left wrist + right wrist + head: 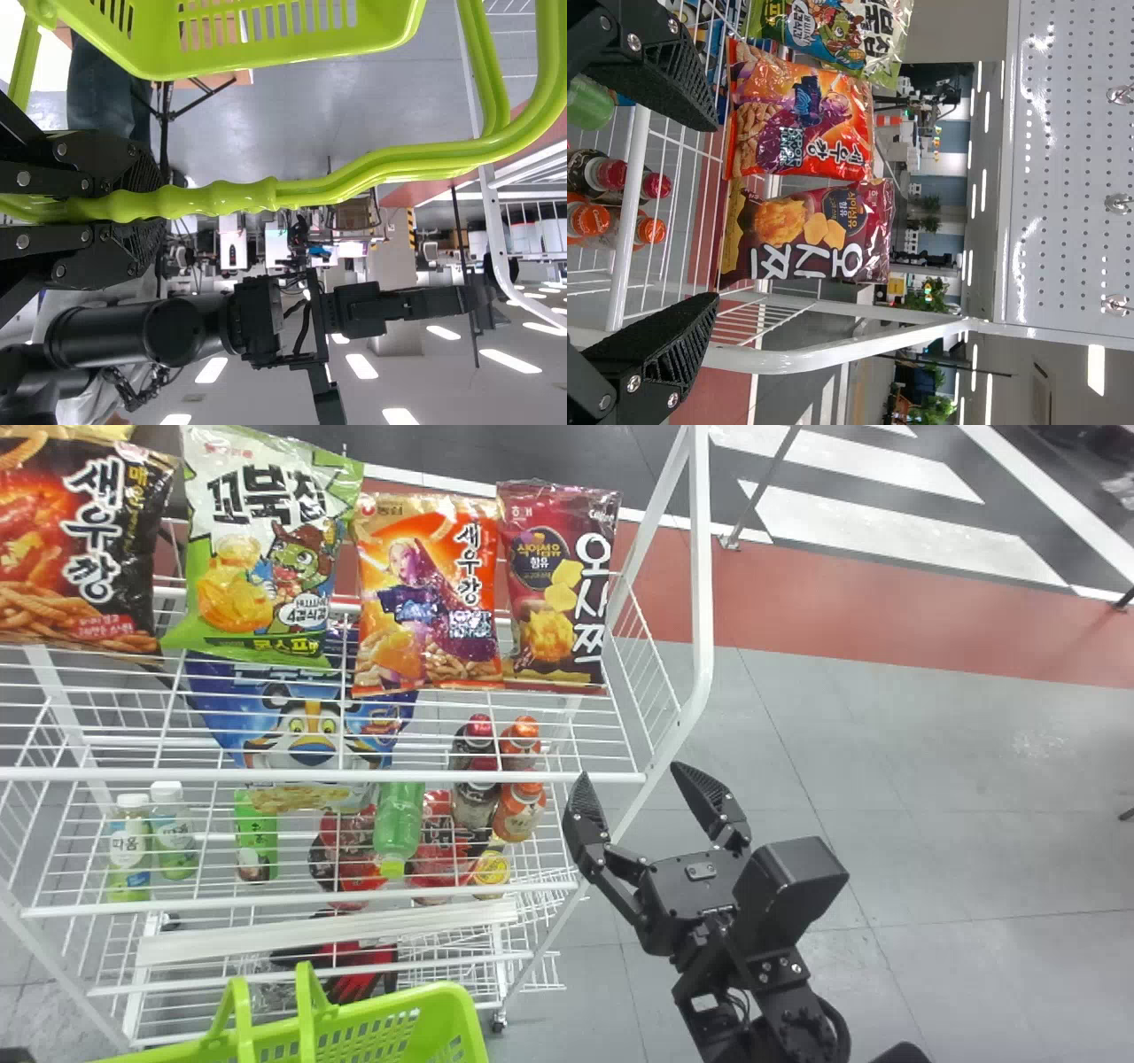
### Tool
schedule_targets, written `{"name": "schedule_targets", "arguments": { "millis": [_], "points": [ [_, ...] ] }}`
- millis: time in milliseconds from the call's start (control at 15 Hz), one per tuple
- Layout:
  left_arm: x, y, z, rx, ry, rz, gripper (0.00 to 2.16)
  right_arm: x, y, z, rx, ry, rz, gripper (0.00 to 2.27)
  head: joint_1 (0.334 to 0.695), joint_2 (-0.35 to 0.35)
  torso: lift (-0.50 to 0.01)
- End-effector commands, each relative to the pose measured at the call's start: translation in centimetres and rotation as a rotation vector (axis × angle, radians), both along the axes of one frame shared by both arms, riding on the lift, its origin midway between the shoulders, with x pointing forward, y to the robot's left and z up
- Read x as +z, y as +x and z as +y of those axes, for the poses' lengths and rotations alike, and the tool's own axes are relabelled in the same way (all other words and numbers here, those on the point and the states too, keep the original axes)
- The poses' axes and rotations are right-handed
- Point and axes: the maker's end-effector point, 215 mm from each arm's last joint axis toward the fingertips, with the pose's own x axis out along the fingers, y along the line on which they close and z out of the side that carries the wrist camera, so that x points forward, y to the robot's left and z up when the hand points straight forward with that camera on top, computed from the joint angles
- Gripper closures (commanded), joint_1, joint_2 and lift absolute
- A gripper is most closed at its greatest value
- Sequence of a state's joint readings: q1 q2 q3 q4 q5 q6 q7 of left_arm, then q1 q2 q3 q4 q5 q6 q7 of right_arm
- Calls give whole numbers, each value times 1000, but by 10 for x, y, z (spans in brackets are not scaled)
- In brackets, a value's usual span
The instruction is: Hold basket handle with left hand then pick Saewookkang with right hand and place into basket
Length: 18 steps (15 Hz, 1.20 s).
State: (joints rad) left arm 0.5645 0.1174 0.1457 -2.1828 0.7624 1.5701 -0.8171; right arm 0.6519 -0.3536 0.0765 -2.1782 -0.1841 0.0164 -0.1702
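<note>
at the left, the left gripper (146, 208) had its jaws pressed around the basket handle (230, 197), so the holding part seemed to be done. the basket (456, 1001) was below these jaws. more to the right, the orange saewookkang (430, 593) was on the rack (532, 777), between a green-and-white bag (266, 540) and a maroon bag (558, 584); it was ahead of the right jaws and to their left, well apart from them. at the right, the right gripper (631, 775) had its jaws spread, with nothing between them. therefore, in my judgement, the picking, the carrying and the placing were all left to do.
</note>
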Motion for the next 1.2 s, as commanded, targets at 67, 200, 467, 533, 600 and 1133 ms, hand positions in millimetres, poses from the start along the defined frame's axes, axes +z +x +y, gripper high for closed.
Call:
{"name": "schedule_targets", "arguments": {
  "millis": [67,200,467,533,600,1133],
  "points": [
    [0,0,1,0,1,1,2135,0,0,0,0,0,1,144,695,-350,-17],
    [0,0,0,0,0,0,2135,0,1,-1,-2,0,-1,140,695,-350,-17],
    [1,-1,-2,-6,-3,0,2135,-1,1,0,-1,2,2,140,695,-350,-17],
    [1,-1,-2,-6,-3,0,2135,-1,1,0,-1,1,2,140,695,-350,-17],
    [1,-1,-2,-6,-3,-1,2135,-1,3,0,-1,1,0,140,695,-350,-17],
    [2,4,-8,-38,21,-36,2135,-18,69,42,16,-2,52,144,695,-350,-17]
  ]
}}
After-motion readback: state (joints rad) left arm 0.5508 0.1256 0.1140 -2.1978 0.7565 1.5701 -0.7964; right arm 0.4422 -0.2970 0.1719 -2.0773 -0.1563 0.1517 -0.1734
